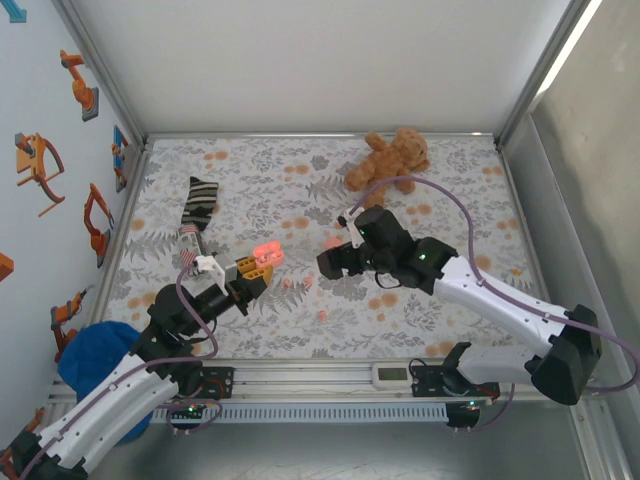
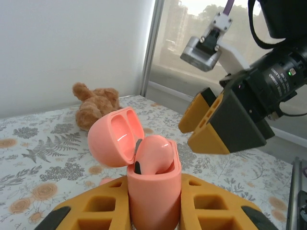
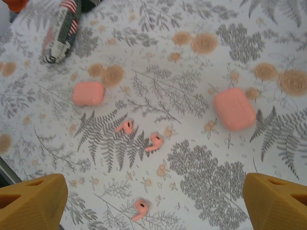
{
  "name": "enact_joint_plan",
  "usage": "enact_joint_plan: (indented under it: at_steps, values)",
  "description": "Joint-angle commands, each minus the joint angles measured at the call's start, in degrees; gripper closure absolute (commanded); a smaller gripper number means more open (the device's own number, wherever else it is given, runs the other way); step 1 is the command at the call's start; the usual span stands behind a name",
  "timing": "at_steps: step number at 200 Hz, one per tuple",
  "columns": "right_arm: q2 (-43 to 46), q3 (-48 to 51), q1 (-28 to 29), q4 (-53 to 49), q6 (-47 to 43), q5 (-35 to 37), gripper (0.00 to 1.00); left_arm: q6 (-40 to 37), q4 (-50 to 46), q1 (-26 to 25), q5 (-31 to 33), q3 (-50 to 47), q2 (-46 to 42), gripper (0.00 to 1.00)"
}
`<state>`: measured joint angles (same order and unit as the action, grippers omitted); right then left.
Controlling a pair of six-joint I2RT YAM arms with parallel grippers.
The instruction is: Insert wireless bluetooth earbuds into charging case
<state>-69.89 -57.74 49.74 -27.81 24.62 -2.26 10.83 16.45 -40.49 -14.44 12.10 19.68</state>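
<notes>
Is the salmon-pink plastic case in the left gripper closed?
No, the lid stands open, and a pink earbud sits in the case.

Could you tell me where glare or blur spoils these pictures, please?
Top external: the open case in the left gripper glows overexposed, detail lost. Left wrist: the window behind is washed out and the teddy bear soft, the case sharp with sheen inside its lid. Right wrist: even light, but one closed case looks slightly smeared.
</notes>
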Motion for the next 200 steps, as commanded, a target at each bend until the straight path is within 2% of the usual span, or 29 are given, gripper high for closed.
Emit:
enact_joint_plan:
  at_steps: [1, 85, 118, 200]
  values:
    - [-0.5, 2.7, 0.0, -2.1, 4.4, 1.1, 0.04, -1.3, -0.5, -0.4, 1.6, 1.6, -0.9, 1.00]
    - [-3.9, 11.2, 9.8, -0.7, 10.7, 11.0, 0.03, -1.0, -3.0, -0.4, 7.1, 2.6, 0.8, 1.00]
    - [-6.8, 11.5, 12.8, 1.0, 11.5, 11.4, 0.03, -1.1, -2.7, -0.3, 8.9, 2.8, 1.3, 1.00]
    - [-12.7, 9.8, 16.1, 2.8, 12.3, 13.3, 0.03, -2.1, -5.1, -0.3, 12.6, 3.8, 1.3, 1.00]
